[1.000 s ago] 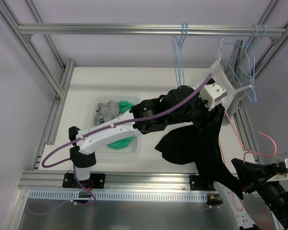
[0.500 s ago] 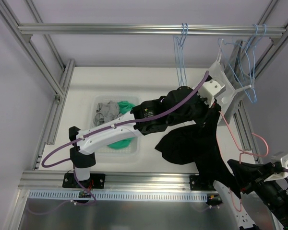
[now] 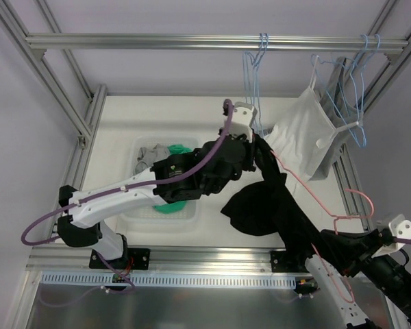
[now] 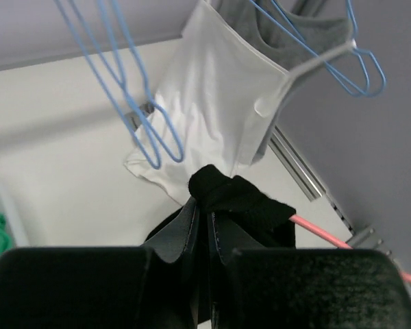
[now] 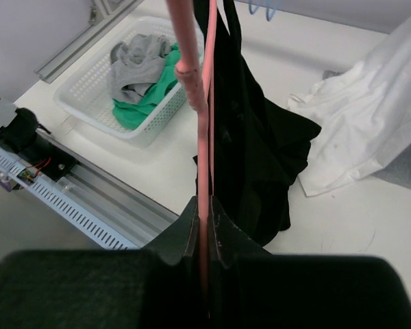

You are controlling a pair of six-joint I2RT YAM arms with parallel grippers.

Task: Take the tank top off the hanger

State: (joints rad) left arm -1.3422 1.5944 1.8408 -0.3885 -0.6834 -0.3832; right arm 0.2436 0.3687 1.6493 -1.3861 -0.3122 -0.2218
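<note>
The left claw [image 4: 204,205] has clamped shut on a black strap of the tank top [image 3: 257,205] and swung it in toward the basket [image 5: 123,129], but is still to the right of it. The right claw [image 5: 204,216] stays pinched on the pink hanger [image 5: 203,171], well right of the basket. Bare wire now shows between the claws, so the strap is probably sliding off, though the view is too poor to say it has cleared the end. The garment's body droops just right of the basket.
</note>
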